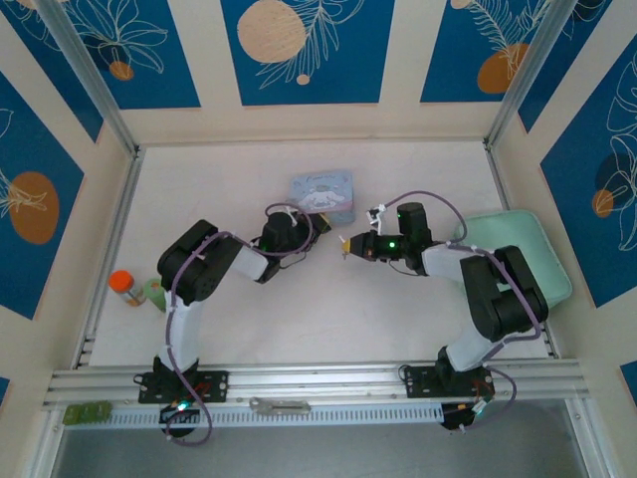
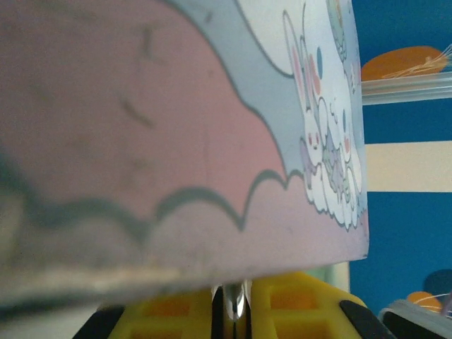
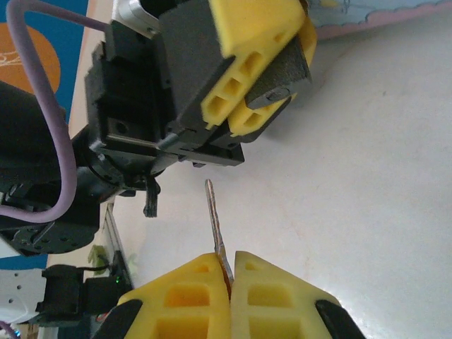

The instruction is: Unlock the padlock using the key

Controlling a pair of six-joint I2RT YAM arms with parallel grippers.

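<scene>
Right wrist view: the right hand pinches the tiny slim pale metal key, near yet apart from the small dark squarish padlock clamped in the left hand; insertion seems next, needing keyhole alignment.

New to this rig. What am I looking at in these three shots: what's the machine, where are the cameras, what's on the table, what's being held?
Two small robot arms are bolted at the near edge of a white table. Each ends in a two-finger gripper with yellow fingers. The top view looks down from above and behind the arms. The other two pictures come from cameras on the wrists, so each shows its own fingers at the bottom.

On the table are a pale blue cartoon-printed tin, a pale green tray at the right and a small orange-capped bottle at the left.

The right gripper pinches a slim metal key. The key points toward the left gripper, which clamps a small dark padlock. Key and padlock are apart.
</scene>
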